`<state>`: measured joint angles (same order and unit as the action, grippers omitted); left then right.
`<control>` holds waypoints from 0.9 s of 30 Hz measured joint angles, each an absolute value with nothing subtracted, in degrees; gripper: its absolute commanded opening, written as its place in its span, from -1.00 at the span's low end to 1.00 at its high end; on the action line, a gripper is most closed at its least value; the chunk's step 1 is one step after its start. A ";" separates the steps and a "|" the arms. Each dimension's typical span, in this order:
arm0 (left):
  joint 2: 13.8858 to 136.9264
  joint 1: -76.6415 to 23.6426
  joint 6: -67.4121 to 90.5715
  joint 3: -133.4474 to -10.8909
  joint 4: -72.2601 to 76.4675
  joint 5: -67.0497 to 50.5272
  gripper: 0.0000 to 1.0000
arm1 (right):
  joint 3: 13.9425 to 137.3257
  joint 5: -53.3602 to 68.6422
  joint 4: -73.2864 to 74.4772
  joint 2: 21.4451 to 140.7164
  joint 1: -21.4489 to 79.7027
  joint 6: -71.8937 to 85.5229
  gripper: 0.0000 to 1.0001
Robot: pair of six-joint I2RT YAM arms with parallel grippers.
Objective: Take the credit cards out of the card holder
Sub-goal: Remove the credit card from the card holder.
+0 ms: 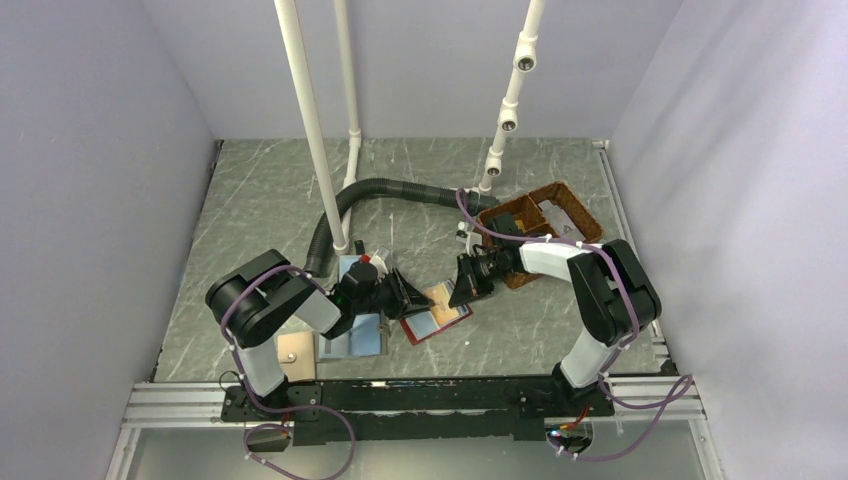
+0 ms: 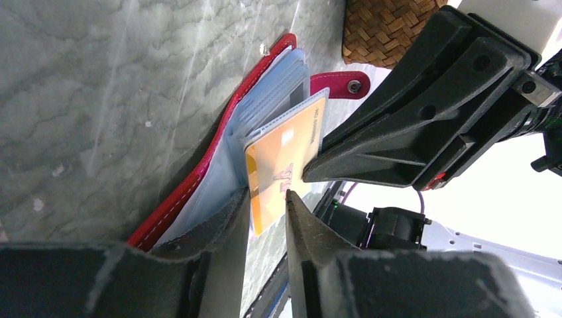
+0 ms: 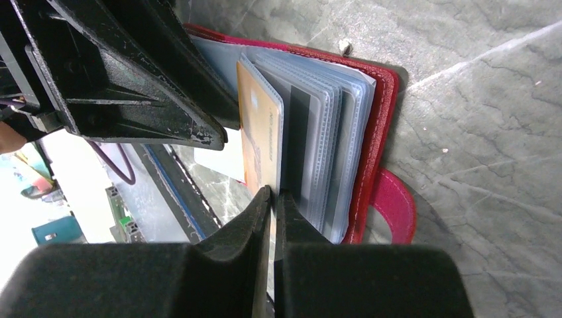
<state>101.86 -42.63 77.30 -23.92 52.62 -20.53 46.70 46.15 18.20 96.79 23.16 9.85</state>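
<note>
The red card holder [image 1: 437, 318] lies open on the table between my two grippers, its clear sleeves fanned up and its red tab [image 2: 341, 84] pointing away. It also shows in the right wrist view [image 3: 378, 119]. A tan-orange credit card [image 2: 281, 159] sticks partly out of one sleeve. My left gripper [image 2: 266, 197] has its jaws a little apart, astride the card's lower corner. My right gripper [image 3: 273, 193] is shut on the edge of the sleeve that holds this card [image 3: 257, 132]. A white card sticks out past the orange one; any other cards are hidden in the sleeves.
A wicker basket [image 1: 540, 222] stands behind the right arm, also in the left wrist view [image 2: 388, 26]. A black hose [image 1: 390, 190] and white pipes [image 1: 312, 130] are at the back. A pale blue wallet [image 1: 358, 338] lies under the left arm, beside a tan snap wallet.
</note>
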 measured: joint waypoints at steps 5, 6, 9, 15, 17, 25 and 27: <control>102.00 -42.78 77.12 -24.16 52.23 -20.36 -0.41 | 47.22 46.26 18.87 97.41 23.16 9.87 -1.00; 102.00 -42.83 76.95 -24.25 51.96 -20.23 -0.40 | 47.40 46.35 19.03 97.58 23.16 9.87 -1.00; 101.75 -42.94 76.05 -24.56 51.03 -20.03 -0.40 | 47.70 46.44 19.40 97.84 23.18 9.89 -1.00; 100.97 -43.33 75.48 -24.75 49.76 -19.27 -0.50 | 47.75 46.44 19.53 97.84 23.20 9.91 -1.00; 100.99 -43.48 75.59 -24.75 49.87 -18.98 -0.59 | 47.75 46.37 19.68 97.84 23.20 9.91 -1.00; 101.10 -43.88 75.46 -24.73 49.82 -17.87 -0.44 | 47.97 45.89 20.29 97.89 23.18 10.00 -1.00; 100.95 -44.10 75.53 -24.73 49.82 -17.58 -0.35 | 48.03 45.91 20.36 97.93 23.18 10.07 -1.00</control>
<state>100.95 -44.10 75.53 -24.73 49.82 -17.58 48.03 45.91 20.36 97.93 23.18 10.07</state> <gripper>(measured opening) 0.270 0.054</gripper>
